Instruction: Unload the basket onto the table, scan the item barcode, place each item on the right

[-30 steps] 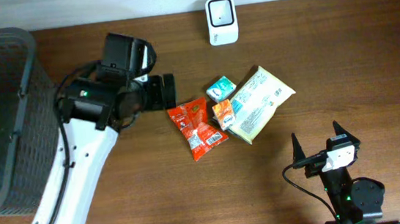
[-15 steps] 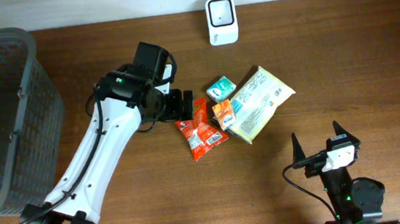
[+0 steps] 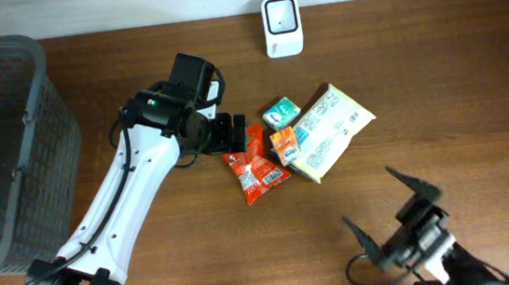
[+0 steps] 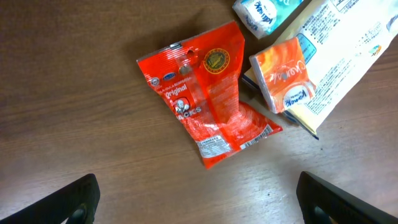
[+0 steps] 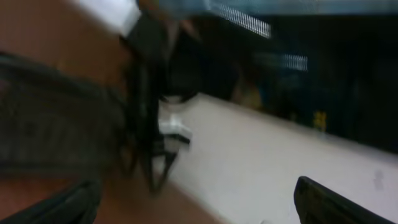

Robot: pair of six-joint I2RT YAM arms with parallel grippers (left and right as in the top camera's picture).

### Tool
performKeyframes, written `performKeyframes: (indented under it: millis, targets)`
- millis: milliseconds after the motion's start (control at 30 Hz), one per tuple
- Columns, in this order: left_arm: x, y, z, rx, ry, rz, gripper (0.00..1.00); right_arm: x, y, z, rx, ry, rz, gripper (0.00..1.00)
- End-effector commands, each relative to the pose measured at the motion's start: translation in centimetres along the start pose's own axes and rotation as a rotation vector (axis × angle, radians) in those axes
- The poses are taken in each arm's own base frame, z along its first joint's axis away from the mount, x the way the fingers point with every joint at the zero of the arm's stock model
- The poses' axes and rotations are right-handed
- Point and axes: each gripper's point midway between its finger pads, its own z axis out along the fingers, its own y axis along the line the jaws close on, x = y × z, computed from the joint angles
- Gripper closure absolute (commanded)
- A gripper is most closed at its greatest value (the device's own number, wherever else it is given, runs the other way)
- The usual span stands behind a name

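The left claw [image 3: 233,133] (gaping, empty, nearer than the equally gaping right claw [image 3: 370,197]) hangs above the red snack packet [image 4: 208,102], which lies slantwise just ahead.

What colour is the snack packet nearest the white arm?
The snack packet is red, white lettering; clearest in left wrist view.

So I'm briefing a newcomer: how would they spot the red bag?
Find the white scanner at the table's far edge; a pile of packets lies nearer the middle. The red bag is leftmost in it, the only all-red one, beside a small orange packet.
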Motion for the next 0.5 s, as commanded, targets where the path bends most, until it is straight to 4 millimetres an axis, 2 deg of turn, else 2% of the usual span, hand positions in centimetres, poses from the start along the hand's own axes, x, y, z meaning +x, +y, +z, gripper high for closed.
performKeyframes:
  millis: [0,33,133,200,267,333,367,400,467]
  targets:
    - [0.2,-0.1,0.6,0.005,0.018,0.015,0.01,-4.5,-1.2,0.0,0.065,-0.13,0.004,0.01]
    - [0.2,-0.1,0.6,0.005,0.018,0.015,0.01,-6.3,-2.4,0.0,0.129,-0.159,-0.01,0.01]
    - [0.2,-0.1,0.6,0.005,0.018,0.015,0.01,-9.4,-5.5,0.4,0.265,-0.139,0.033,0.01]
    - [0.2,-0.1,0.6,0.005,0.018,0.015,0.01,-9.8,-7.9,1.0,0.362,-0.033,0.123,0.02]
    - [0.2,-0.1,0.6,0.005,0.019,0.015,0.01,-8.0,-10.1,1.8,0.431,0.209,0.201,0.02]
    - [0.3,-0.1,0.6,0.005,0.021,0.015,0.01,-6.4,-10.6,2.3,0.425,0.37,0.287,0.02]
    - [0.3,0.0,0.6,0.004,0.022,0.015,0.01,-5.5,-10.2,2.9,0.378,0.458,0.363,0.02]
    - [0.3,0.0,0.6,0.004,0.022,0.014,0.01,-5.0,-9.6,3.5,0.325,0.505,0.418,0.02]
    - [0.3,0.0,0.6,0.004,0.021,0.015,0.01,-4.3,-6.5,5.2,0.093,0.566,0.586,0.02]
